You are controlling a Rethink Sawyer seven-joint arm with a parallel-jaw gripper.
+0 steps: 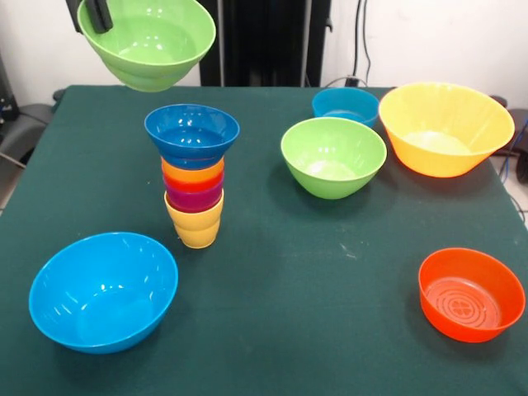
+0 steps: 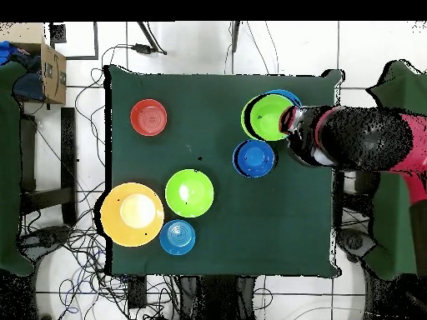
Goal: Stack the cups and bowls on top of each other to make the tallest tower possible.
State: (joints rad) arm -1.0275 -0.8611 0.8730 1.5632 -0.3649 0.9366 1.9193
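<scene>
So the tower (image 1: 194,177) is about half built, standing left of centre on the dark green tabletop (image 1: 313,280): a yellow plastic cup at the base, purple, red-orange and orange-yellow cups nested in it, and a small dark blue glossy bowl (image 1: 192,132) flaring on top. The robot's black hand (image 1: 97,15) is clamped on the rim of a light green plastic bowl (image 1: 148,41), holding it in the air at the near left, up and a bit left of the tower, so I'd guess that one goes on next. Left to stack: the big light blue bowl (image 1: 104,290) near left, the second green bowl (image 1: 333,156), the teal bowl (image 1: 345,106), the large orange-yellow bowl (image 1: 445,128) far right, and the orange-red bowl (image 1: 471,294) near right.
</scene>
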